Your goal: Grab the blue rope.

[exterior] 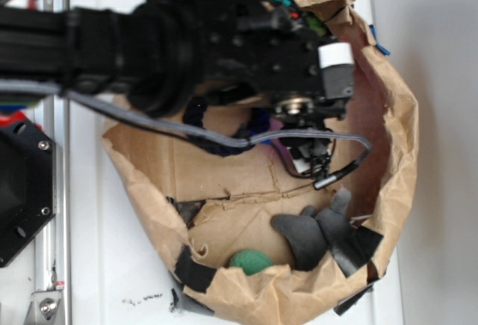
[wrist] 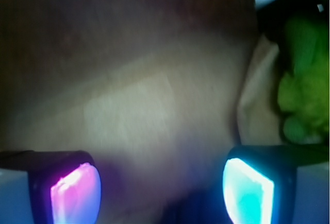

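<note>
Your gripper (wrist: 162, 188) hangs spread and empty over the paper bag (exterior: 403, 146), and the blue rope (exterior: 196, 112), peeking from under the arm (exterior: 112, 45), looks soft and limp, so pinch across its thick curve.

White table (exterior: 97, 265) fills the exterior frame. A crumpled brown paper bag (exterior: 403, 153), torn open and patched with black tape, lies on a white plastic tray across centre and right. Small dark specks (exterior: 142, 299) mark the bare surface at lower left.
</note>
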Tool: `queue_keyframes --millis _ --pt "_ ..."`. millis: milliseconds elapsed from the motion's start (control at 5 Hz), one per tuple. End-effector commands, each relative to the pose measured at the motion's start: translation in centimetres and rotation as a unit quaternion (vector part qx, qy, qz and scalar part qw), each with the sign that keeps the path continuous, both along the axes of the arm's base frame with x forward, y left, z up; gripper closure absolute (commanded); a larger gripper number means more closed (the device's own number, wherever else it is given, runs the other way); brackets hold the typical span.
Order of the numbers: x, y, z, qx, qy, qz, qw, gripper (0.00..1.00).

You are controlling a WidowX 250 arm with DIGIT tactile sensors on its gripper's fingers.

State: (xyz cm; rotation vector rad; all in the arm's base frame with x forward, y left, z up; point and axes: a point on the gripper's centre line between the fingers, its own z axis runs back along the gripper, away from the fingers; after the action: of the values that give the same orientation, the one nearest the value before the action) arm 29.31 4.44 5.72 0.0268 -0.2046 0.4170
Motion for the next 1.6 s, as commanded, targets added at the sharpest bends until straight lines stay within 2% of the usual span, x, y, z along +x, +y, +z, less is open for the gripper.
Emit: queue_keyframes --millis 0,600,800,1200,1400 --pt "-1.7 0.4 4.5 -0.024 -0.051 0.077 0.995 0.0" --pt "-2.0 2.9 2.6 -0.036 -0.053 0.204 0.977 0.0" --pt "-1.5 3.3 1.5 -0.026 -0.06 0.216 0.974 0.0" --pt "-1.0 4.1 -2.1 0.002 -0.045 0.176 0.983 0.0" --pt "-0.9 3.7 -3.0 0.006 -0.032 0.158 0.987 0.0"
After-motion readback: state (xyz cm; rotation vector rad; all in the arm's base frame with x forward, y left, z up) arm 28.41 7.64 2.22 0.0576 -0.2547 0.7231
